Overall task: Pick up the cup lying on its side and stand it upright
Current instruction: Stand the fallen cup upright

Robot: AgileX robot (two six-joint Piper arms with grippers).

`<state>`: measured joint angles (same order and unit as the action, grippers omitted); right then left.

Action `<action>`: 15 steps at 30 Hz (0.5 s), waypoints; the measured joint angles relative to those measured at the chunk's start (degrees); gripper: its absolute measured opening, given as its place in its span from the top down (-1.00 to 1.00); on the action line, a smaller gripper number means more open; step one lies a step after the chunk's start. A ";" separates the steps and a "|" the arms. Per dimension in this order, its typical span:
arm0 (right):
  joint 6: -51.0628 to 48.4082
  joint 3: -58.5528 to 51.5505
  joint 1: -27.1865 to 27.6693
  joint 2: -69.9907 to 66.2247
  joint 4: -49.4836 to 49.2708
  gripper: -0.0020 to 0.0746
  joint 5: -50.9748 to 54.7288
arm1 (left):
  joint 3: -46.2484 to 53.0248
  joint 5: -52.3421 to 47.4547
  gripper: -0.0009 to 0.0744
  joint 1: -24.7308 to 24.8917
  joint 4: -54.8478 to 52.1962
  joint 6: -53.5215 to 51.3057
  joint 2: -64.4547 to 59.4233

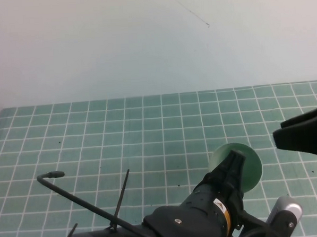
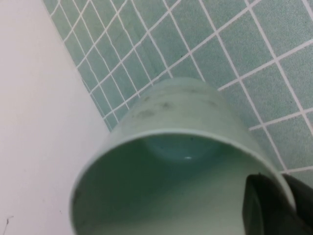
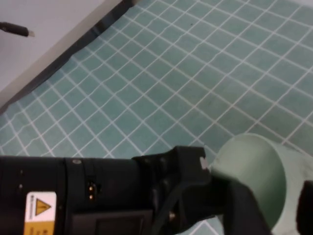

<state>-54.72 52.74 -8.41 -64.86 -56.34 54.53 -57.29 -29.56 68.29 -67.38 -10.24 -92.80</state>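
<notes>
**High view: left gripper pinching the cup wall, cup on its side**

High view puts the cup (image 1: 247, 166) over the green tiled mat (image 1: 149, 135), right of centre and toward the near edge. It sits at the tip of the left gripper (image 1: 234, 162), which reaches in from the bottom edge, angled up and to the right. From here the round face of the cup faces the camera, partly covered by the dark fingers.

Left wrist view looks straight into the open mouth of the cup (image 2: 186, 147): rim nearest the camera, base visible deep inside, so the long axis runs along the gripper's reach, base pointing away from the arm. Faint dark speckles on the outer wall. One black finger (image 2: 266, 208) crosses the rim and lies against the inside of the wall.

Right wrist view confirms: the cup (image 3: 254, 171) has its mouth open toward the left gripper (image 3: 254, 208), one finger inside and another dark part at the outer wall by the frame edge. So the fingers are clamped on the wall. Whether the cup touches the mat, can't tell.

Only label: a yellow warning-triangle sticker (image 3: 40, 210) on the left arm; text under it not readable.

Right gripper (image 1: 279, 136) sits at the right edge of the high view, just beside the cup, not touching it, fingertips apart.
</notes>
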 joint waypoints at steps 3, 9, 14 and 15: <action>-0.26 3.79 -2.15 -5.23 0.81 -0.12 0.54 | 0.00 -0.38 0.96 0.00 -0.07 0.09 0.00; -0.50 7.38 -8.14 -10.58 11.33 -0.12 -3.63 | 0.00 -0.62 0.96 0.00 -0.07 0.21 0.00; -0.49 7.38 -9.08 -12.69 12.67 -0.12 -6.82 | 0.00 -0.62 0.96 0.00 -0.18 0.21 0.00; -0.49 7.38 -9.08 -13.22 12.74 -0.12 -7.12 | 0.00 -0.38 0.96 0.00 -0.35 0.21 0.00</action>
<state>-55.21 60.12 -17.49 -78.08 -43.59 47.41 -57.29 -29.94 68.29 -67.73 -10.03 -92.80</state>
